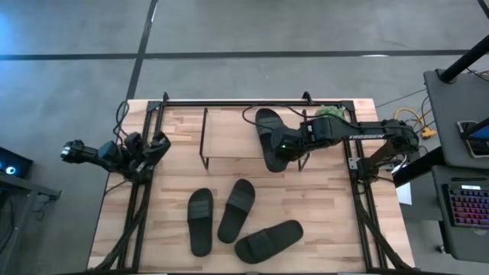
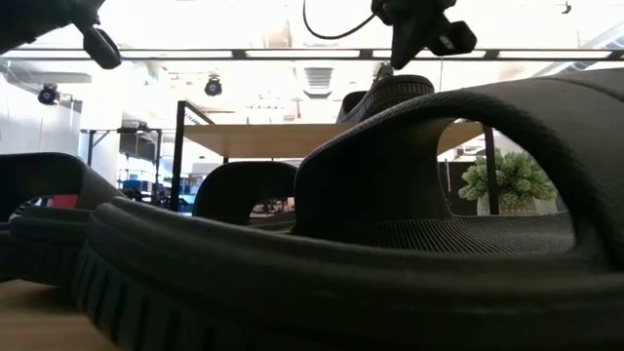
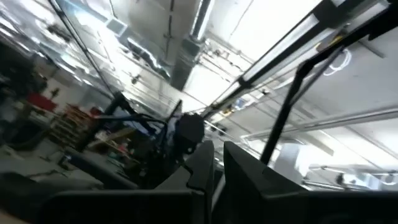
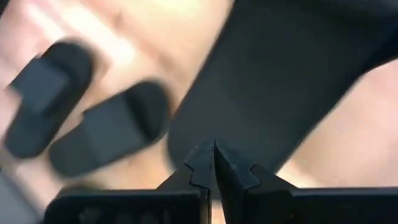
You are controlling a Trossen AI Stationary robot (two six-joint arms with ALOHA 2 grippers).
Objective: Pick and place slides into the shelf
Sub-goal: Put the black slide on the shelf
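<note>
The left gripper, its fingers pressed together, points up toward ceiling ducts and lights.

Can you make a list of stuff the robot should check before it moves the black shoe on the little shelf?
1. Right gripper has a slide: not ok, its fingers are shut on nothing in the right wrist view.
2. Slide is at the shelf: ok, it lies on the shelf's right end.
3. Slide is set down in the shelf: ok, it rests on the shelf top in the low view.
4. Left gripper is out of the way: ok, it waits at the table's left edge.
5. Other slides waiting: ok, three lie on the table near the front.
</note>
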